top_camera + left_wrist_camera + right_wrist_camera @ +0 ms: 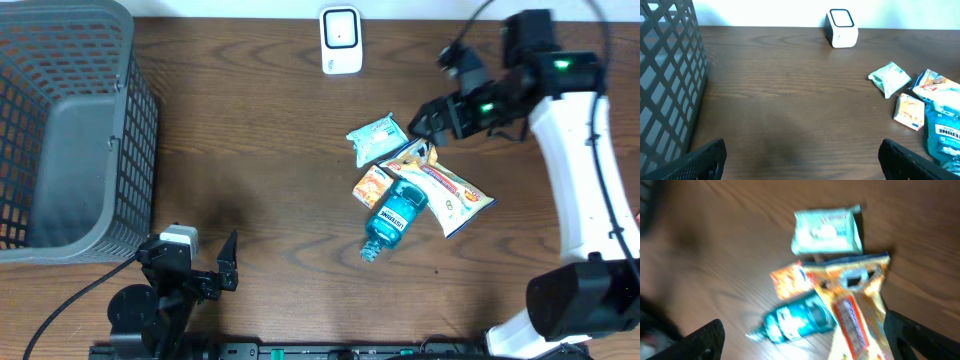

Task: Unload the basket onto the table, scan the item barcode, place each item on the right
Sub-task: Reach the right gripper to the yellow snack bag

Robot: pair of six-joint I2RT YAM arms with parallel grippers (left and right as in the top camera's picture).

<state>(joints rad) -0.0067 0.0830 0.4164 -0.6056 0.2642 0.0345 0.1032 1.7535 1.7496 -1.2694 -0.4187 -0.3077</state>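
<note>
A cluster of items lies right of the table's middle: a pale green packet (378,138) (827,230), a small orange packet (372,186) (789,280), a blue mouthwash bottle (394,215) (795,322) on its side and a yellow snack bag (445,185) (855,305). The white scanner (340,40) (841,28) stands at the far edge. My right gripper (425,122) (805,340) hovers open over the cluster's far side, holding nothing; its view is blurred. At the near left my left gripper (195,262) (800,160) rests open and empty, far from the items.
A grey mesh basket (70,130) (665,75) fills the far left corner. Bare brown wood lies between the basket and the cluster. The right arm's white links (580,170) run down the right side.
</note>
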